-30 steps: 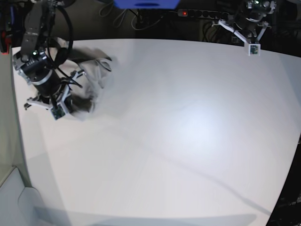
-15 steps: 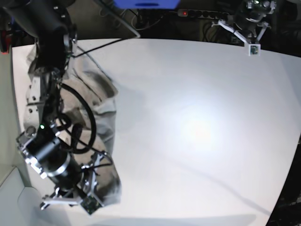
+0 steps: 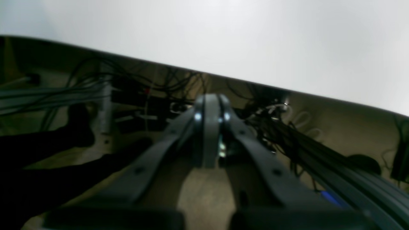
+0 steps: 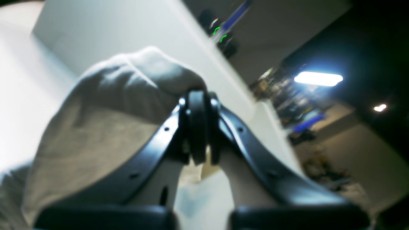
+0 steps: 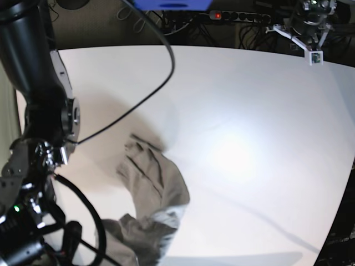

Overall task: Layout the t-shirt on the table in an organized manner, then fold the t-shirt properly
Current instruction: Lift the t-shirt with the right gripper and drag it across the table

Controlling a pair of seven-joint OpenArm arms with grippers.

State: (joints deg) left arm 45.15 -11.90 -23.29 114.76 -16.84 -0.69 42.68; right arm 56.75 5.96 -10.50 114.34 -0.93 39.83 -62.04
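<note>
The beige t-shirt (image 5: pixel 152 191) lies bunched and wrinkled on the white table (image 5: pixel 244 138), left of centre near the front, trailing toward the bottom-left corner. In the right wrist view my right gripper (image 4: pixel 198 127) is shut on a fold of the t-shirt (image 4: pixel 105 121), and the cloth drapes off to the left of the fingers. The right arm (image 5: pixel 39 122) fills the left side of the base view and its gripper is hidden there. My left gripper (image 3: pixel 209 134) is shut on nothing, hanging beyond the table's far edge (image 3: pixel 243 80).
The left arm (image 5: pixel 308 27) sits at the far right corner above the table's back edge. Tangled cables (image 3: pixel 287 127) and a power strip (image 5: pixel 238 16) lie behind the table. A bright lamp (image 4: pixel 318 78) shines beyond the table's side.
The right arm has swung from the far left corner to the near left, dragging the t-shirt with it across the table. The left arm has shifted slightly to the right.
</note>
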